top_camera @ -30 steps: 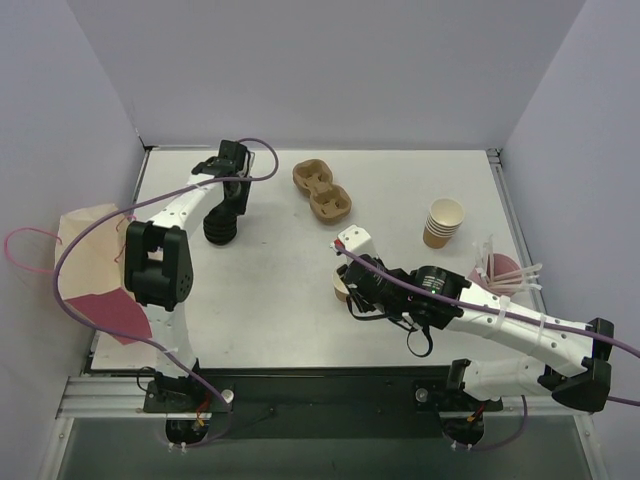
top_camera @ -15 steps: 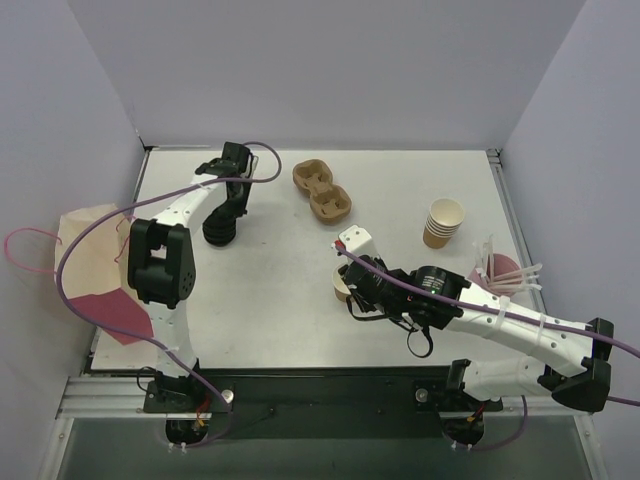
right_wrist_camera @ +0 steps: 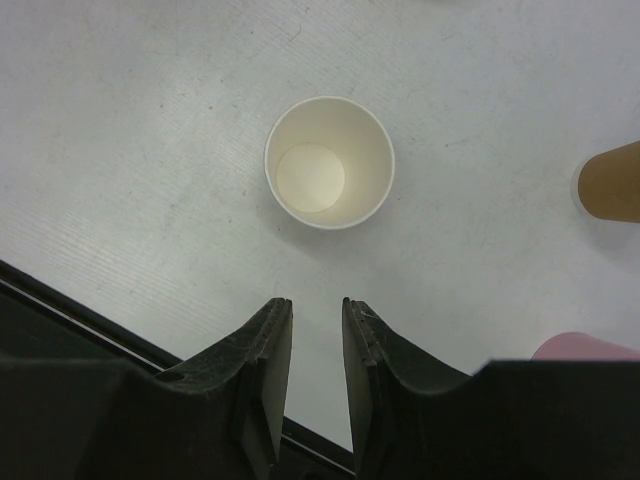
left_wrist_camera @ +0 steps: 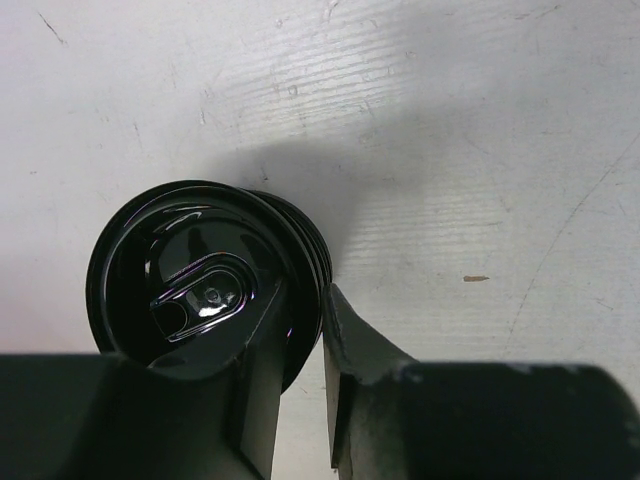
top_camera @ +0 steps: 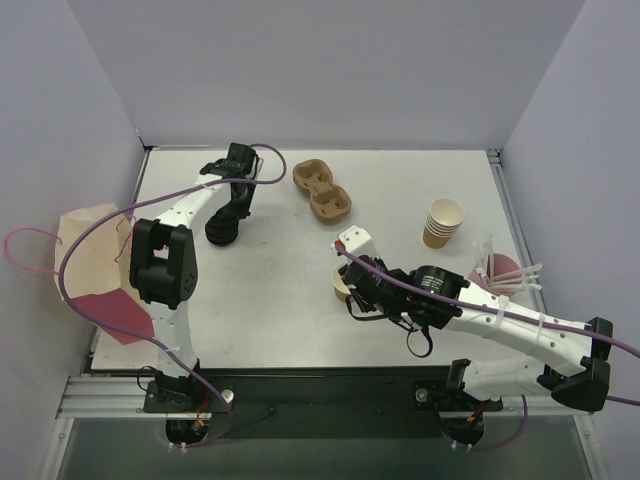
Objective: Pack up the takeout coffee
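Left gripper (left_wrist_camera: 322, 310) straddles the black lid stack's rim, not yet closed, far-left on the table (top_camera: 270, 290); right gripper (right_wrist_camera: 316, 305), slightly parted, empty, hovers above a lidless cup (right_wrist_camera: 329, 162).

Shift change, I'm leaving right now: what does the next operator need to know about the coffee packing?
Left gripper: fingers straddle the rim of the top lid on the stack of black plastic lids; not yet closed on it.
Right gripper: fingers slightly apart, empty, hovering by the lone lidless tan paper cup, which stands upright.
Done: nothing packed; no lid on the cup.
Left: lid onto cup, then cup into the empty brown two-well pulp cup holder.
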Robot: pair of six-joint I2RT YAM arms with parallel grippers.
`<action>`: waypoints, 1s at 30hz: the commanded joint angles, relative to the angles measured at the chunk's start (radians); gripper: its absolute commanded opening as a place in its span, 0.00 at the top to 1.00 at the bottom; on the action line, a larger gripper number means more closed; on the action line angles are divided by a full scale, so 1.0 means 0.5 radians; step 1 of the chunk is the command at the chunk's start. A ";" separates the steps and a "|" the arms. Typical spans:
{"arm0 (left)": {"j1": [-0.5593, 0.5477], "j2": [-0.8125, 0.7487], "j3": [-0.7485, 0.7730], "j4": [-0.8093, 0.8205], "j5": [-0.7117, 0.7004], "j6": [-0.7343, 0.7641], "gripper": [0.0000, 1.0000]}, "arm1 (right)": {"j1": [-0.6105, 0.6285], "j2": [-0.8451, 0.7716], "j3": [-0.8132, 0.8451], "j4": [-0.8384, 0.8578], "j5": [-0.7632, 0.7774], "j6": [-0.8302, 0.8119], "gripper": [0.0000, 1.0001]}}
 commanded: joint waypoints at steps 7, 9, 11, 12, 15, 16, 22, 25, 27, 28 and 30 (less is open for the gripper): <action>-0.005 -0.122 0.070 -0.022 -0.043 0.007 0.72 | 0.017 -0.016 0.019 -0.056 0.046 0.019 0.73; -0.005 -0.128 0.070 -0.022 -0.034 0.001 0.72 | 0.017 -0.013 0.025 -0.056 0.043 0.019 0.73; -0.002 -0.128 0.070 -0.025 -0.031 0.001 0.72 | 0.017 -0.006 0.028 -0.056 0.034 0.022 0.72; -0.002 -0.128 0.073 -0.028 -0.031 0.001 0.72 | 0.017 -0.003 0.028 -0.056 0.034 0.022 0.73; -0.002 -0.128 0.073 -0.031 -0.031 -0.002 0.71 | 0.017 -0.003 0.028 -0.056 0.028 0.022 0.72; -0.002 -0.128 0.076 -0.034 -0.034 -0.005 0.71 | 0.017 0.000 0.028 -0.056 0.028 0.022 0.73; -0.008 -0.146 0.089 -0.041 -0.027 -0.008 0.71 | 0.017 0.009 0.031 -0.059 0.031 0.031 0.72; -0.008 -0.155 0.098 -0.044 -0.037 -0.014 0.72 | 0.017 0.024 0.040 -0.056 0.022 0.028 0.73; -0.008 -0.159 0.101 -0.041 -0.037 -0.017 0.72 | 0.017 0.027 0.046 -0.056 0.016 0.031 0.73; -0.008 -0.159 0.101 -0.044 -0.040 -0.017 0.72 | 0.017 0.030 0.046 -0.056 0.019 0.028 0.73; -0.008 -0.159 0.110 -0.053 -0.040 -0.017 0.72 | 0.017 0.033 0.056 -0.056 0.012 0.025 0.73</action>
